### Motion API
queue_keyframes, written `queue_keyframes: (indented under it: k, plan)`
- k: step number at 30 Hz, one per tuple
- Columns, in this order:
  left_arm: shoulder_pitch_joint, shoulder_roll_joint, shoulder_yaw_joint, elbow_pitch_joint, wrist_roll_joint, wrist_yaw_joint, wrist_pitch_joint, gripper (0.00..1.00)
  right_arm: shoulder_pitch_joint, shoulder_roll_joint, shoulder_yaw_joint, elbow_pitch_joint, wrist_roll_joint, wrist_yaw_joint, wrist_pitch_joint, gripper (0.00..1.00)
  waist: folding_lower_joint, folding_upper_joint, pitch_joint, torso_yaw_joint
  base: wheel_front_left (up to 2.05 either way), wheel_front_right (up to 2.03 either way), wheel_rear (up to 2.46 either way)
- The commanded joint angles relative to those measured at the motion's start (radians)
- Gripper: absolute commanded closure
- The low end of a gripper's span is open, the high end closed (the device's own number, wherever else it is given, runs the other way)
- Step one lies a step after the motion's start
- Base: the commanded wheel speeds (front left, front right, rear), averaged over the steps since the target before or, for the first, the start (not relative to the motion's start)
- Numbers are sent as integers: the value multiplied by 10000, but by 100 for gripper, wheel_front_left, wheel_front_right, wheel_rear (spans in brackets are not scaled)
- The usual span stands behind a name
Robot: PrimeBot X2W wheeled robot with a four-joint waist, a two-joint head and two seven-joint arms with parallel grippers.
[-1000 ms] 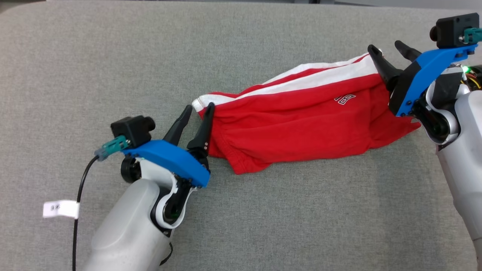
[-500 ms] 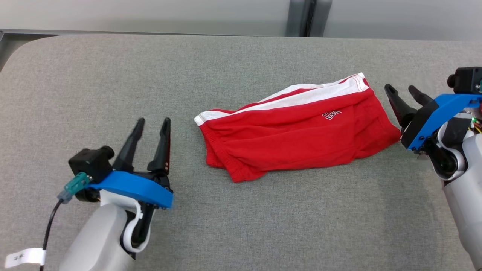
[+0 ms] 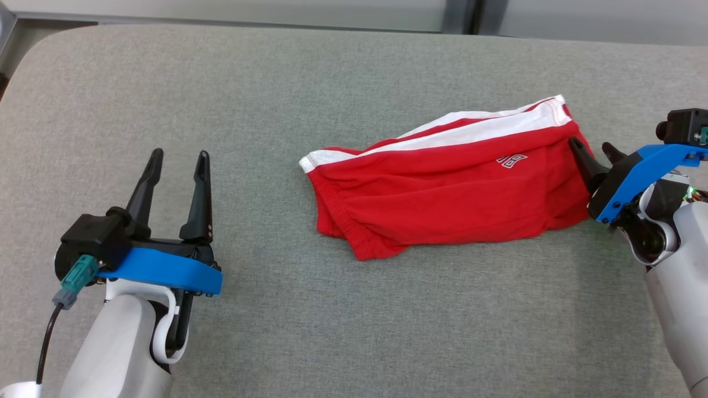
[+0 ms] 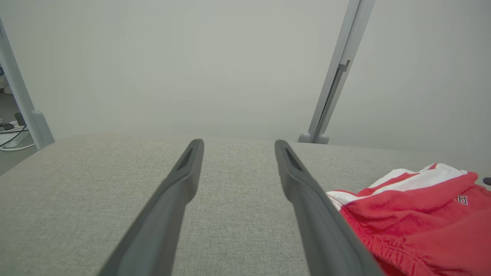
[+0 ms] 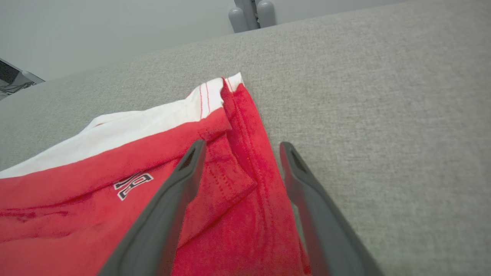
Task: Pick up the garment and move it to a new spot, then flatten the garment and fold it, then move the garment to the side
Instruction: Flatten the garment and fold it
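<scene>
One pair of red shorts [image 3: 442,199] [image 4: 414,222] [image 5: 96,191] lies folded on the grey cloth-covered tabletop [image 3: 332,320], right of its middle, with its long side slanting up toward the far right corner. A white stripe [image 3: 481,124] runs along the far edge of the shorts, and a small white logo [image 3: 511,160] sits near their right end. The waistband end points left and is bunched into soft creases. The right gripper [image 3: 591,145] [image 5: 242,145] stands at the right end of the shorts with its two dark fingers spread apart and nothing between them: one finger over the red cloth, the other at its hem; whether they touch the cloth I cannot tell. The left gripper [image 3: 181,155] [image 4: 238,145] is well apart from the shorts, over bare cloth toward the near left corner, its fingers likewise spread wide and empty, pointing at the far edge.
</scene>
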Motion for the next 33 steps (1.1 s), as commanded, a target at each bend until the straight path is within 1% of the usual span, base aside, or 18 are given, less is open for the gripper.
queue_keyframes:
  k: [1, 7, 10, 13, 14, 15, 16, 19, 24, 28, 33]
  plan:
    - [49, -37, 61, -37, 75, -40, -41, 0, -155, -23, -46, 142, -144, 1, -24, 0, 1, 0, 102, 109, 0, 0, 0]
    - [166, -132, 307, -80, 324, -134, -42, 0, -702, -9, -452, 1476, -1172, 1, -63, 0, 1, 0, 269, 346, 0, 0, 0]
    - [159, -195, 406, -55, 389, -189, -42, 0, -837, 201, -615, 2047, -1468, 1, 70, 0, 1, 0, 276, 409, 0, 0, 0]
    - [190, -256, 518, -53, 435, -202, -42, 0, -927, 396, -567, 2380, -1656, 2, 225, 0, 1, 0, 252, 432, 0, 0, 0]
    - [208, -287, 544, -58, 435, -204, -42, 0, -924, 495, -546, 2443, -1650, 2, 282, 4, 1, 0, 236, 434, 0, 0, 0]
    - [227, -316, 563, -68, 453, -213, -42, 0, -943, 559, -501, 2473, -1665, 2, 279, 64, 1, 0, 213, 431, 0, 0, 0]
    - [241, -341, 579, -71, 473, -212, -42, 0, -948, 607, -457, 2474, -1671, 5, 267, 100, 1, 0, 180, 423, 0, 0, 0]
    - [358, -427, 610, -65, 497, -237, -43, 0, -872, 645, -326, 2404, -1639, 10, 173, 100, 1, 0, 38, 376, 0, 0, 0]
    - [587, -490, 577, 16, 528, -270, -43, 0, -566, 372, -471, 2145, -1436, 1, -398, 100, 1, 0, -405, 260, 0, 0, 0]
    - [921, -439, 465, 62, 560, -287, -41, 0, -111, 54, -552, 1925, -1488, -1, -811, 100, 1, 0, -844, 15, 0, 0, 0]
    - [1344, -421, 402, -5, 481, -295, -41, 0, 343, -359, -772, 1680, -1637, 1, -1058, 100, 1, 0, -1301, -305, 0, 0, 0]
